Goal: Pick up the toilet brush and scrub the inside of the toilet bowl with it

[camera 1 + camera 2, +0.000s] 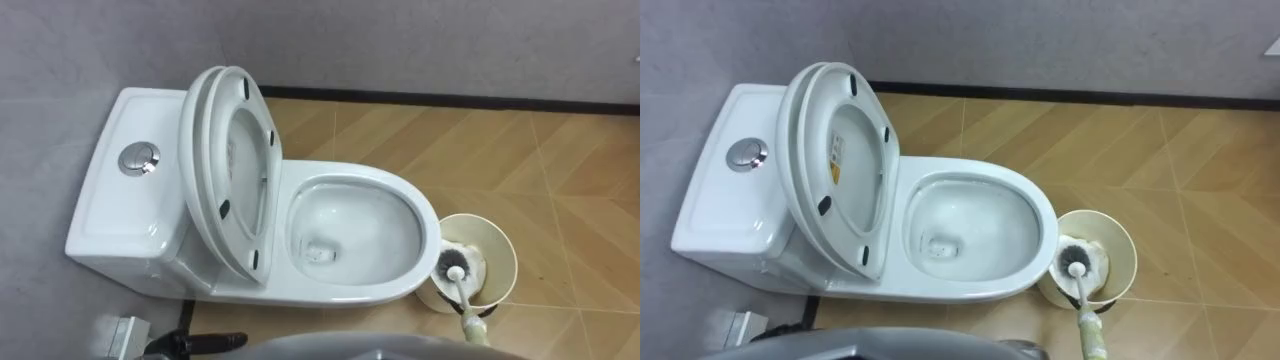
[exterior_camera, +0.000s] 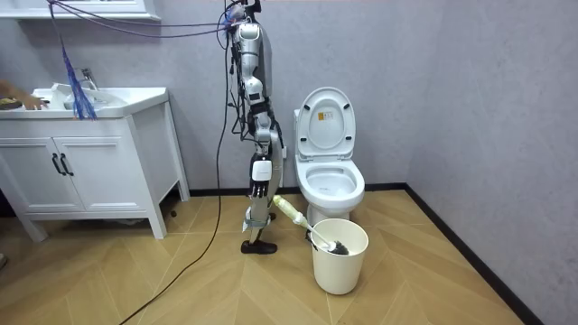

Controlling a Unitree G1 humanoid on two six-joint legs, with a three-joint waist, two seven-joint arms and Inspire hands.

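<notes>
— While the lid (image 1: 196, 150) and the seat (image 1: 270, 150) stand raised against the tank (image 1: 115, 205), where do you find the brush?

— Look at the cream bucket (image 1: 503, 283), which stands on the floor just beside the front end of the toilet (image 1: 360, 292). The brush (image 1: 462, 298) has its dark bristle head inside the bucket. Its pale handle slopes out over the rim toward the lower edge of the eye views. The bowl (image 1: 350, 235) lies open and the brush is apart from it.

— And the hands?

— In the room view the robot stands side-on at the room view's left of the toilet. A white vanity cabinet (image 2: 90, 171) is further left. The upper end of the handle meets the right hand (image 2: 266, 195). You cannot tell how far that hand is closed, or whether it grips the handle. The left hand (image 1: 205, 343) shows as a dark shape at the lower left of the left eye view, near the base of the tank. Its state cannot be told either.
</notes>
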